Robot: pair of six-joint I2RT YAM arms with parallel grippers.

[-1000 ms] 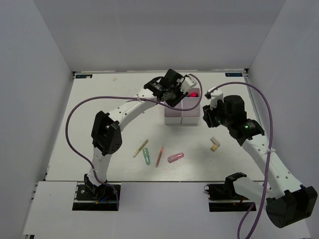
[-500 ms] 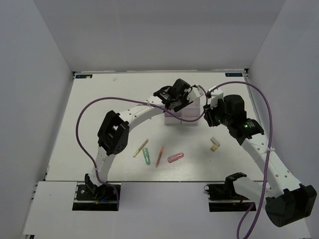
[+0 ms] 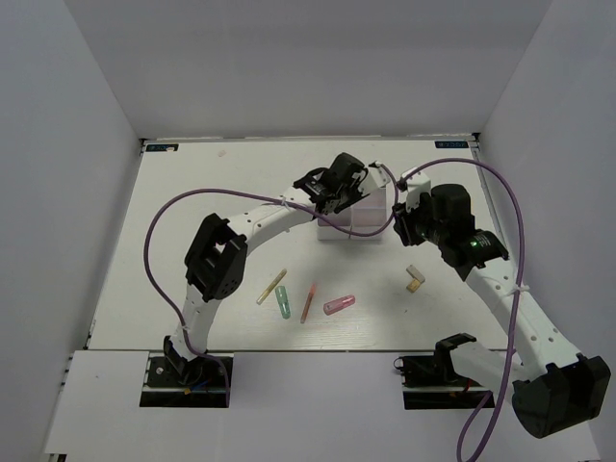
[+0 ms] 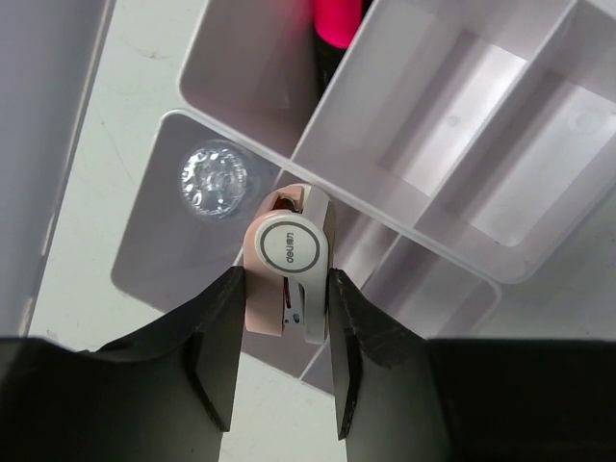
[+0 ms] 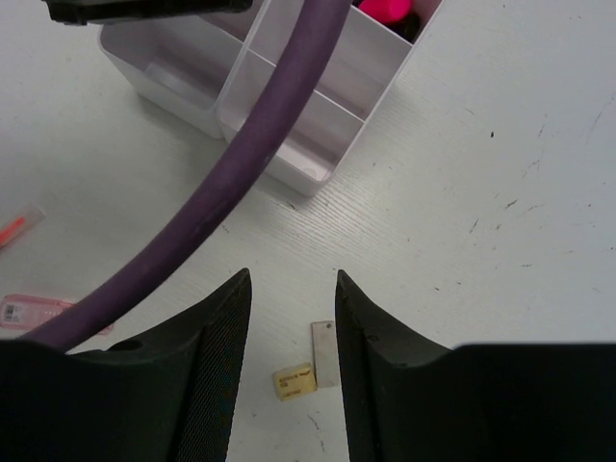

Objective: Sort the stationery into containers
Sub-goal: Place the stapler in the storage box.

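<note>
The white organiser [image 3: 353,219] stands at the back middle of the table. My left gripper [image 3: 343,183] hovers over it, shut on a small pink and white block [image 4: 287,248] with a round label; my left gripper [image 4: 285,289] holds it just above a compartment wall [image 4: 385,207]. A pink-capped marker [image 4: 337,19] stands in one compartment. My right gripper [image 3: 402,231] is open and empty, right of the organiser. In the right wrist view a beige block [image 5: 295,381] and a flat grey piece [image 5: 324,353] lie on the table under my right gripper [image 5: 289,289].
On the table in front lie a tan stick [image 3: 271,286], a green tube [image 3: 283,301], an orange stick [image 3: 308,301], a pink tube [image 3: 339,304] and the beige block [image 3: 416,279]. A purple cable [image 5: 241,164] crosses the right wrist view.
My left gripper has shifted slightly and come down a little over the organiser, still holding the block. The right arm has barely moved.
</note>
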